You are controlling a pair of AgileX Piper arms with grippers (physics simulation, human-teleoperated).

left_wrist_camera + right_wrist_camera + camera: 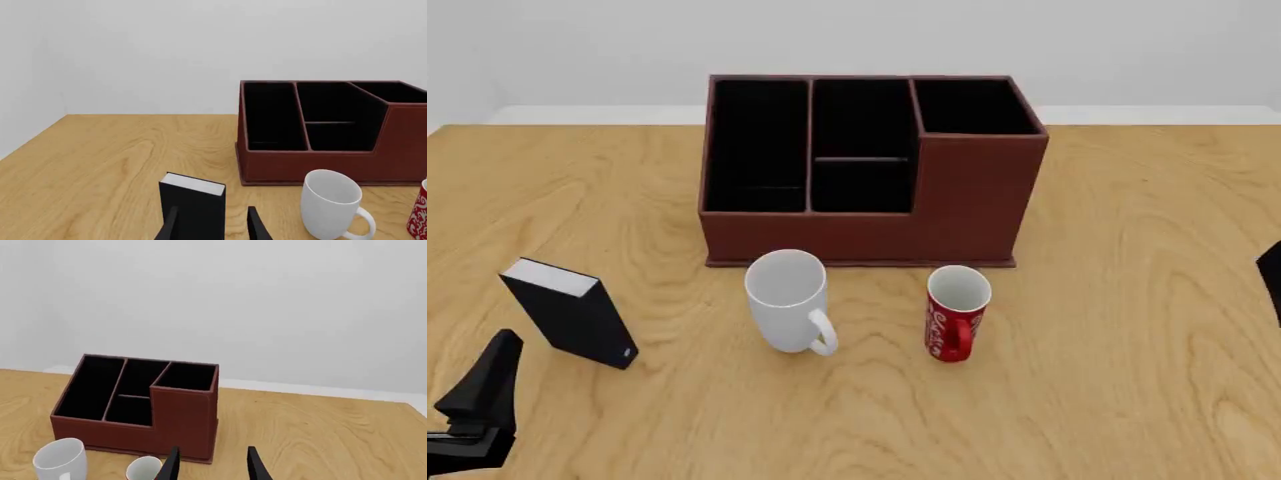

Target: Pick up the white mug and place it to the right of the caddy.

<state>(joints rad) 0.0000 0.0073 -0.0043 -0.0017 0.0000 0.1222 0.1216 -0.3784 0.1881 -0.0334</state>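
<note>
white mug [787, 312] upright at six o'clock of the caddy [868, 170], handle toward me; my left gripper [212, 222] and right gripper [212, 462] fingers apart, empty, ready to approach.

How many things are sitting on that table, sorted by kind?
Mugs: 2, a white mug and a red mug
Organiser boxes: 1, the brown caddy
Black book-like boxes: 1, the black box
Total: 4
</note>
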